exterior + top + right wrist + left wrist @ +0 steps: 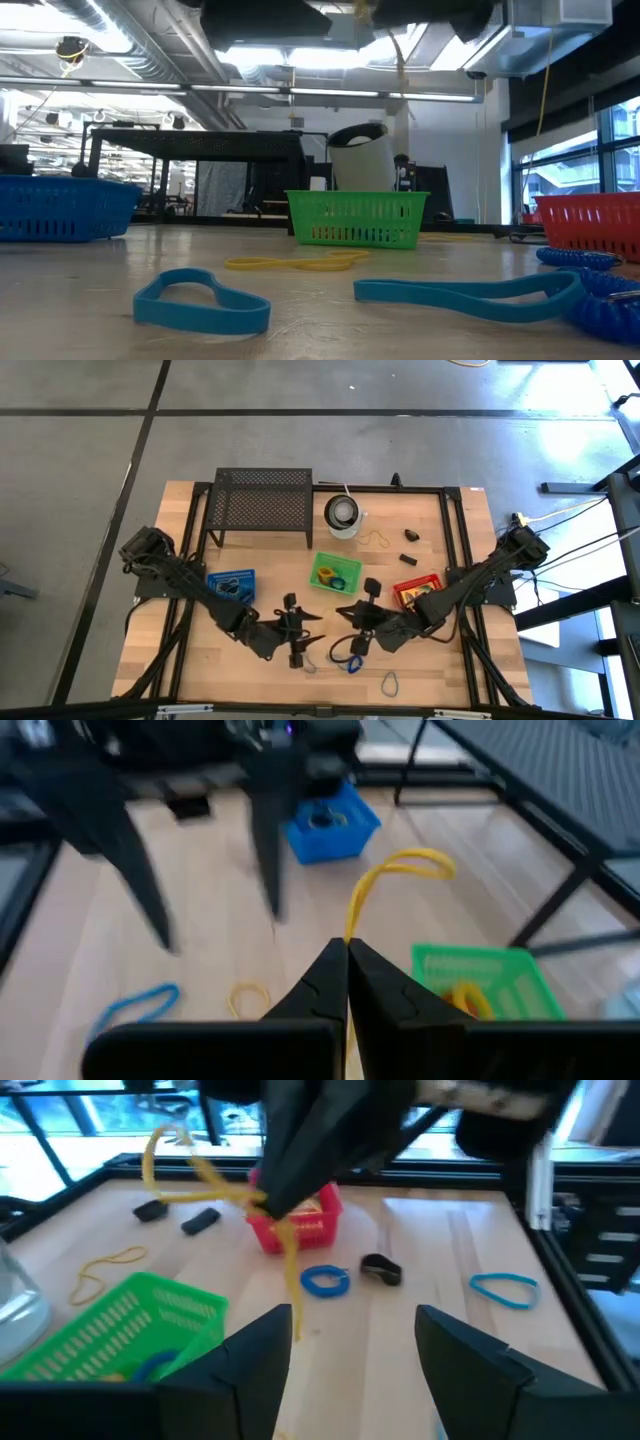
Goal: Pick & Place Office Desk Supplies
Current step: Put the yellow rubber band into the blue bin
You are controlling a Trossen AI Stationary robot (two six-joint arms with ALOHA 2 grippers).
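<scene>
1. Two arms were seen from above, meeting over the near half of the table [250,670], both nearer than the green basket [335,571]. The left gripper [297,628] was placed beside the basket's near left corner, and the right gripper [362,622] just nearer than the basket. A blue basket [231,583] lay left of the green basket and a red basket [417,590] right of it.
2. From table height, a blue loop [200,302] and a blue band [470,292] were seen lying in front of the green basket [357,218], with a yellow band [295,263] on the wood between.
3. In the left wrist view, the left gripper's fingers [255,1360] were spread apart and empty. Beyond them a yellow rubber band [215,1185] was seen held up above the table, nearer than the green basket [110,1325].
4. In the right wrist view, the right gripper [347,960] was clenched on the yellow rubber band [395,875], nearer than the green basket [485,982].
</scene>
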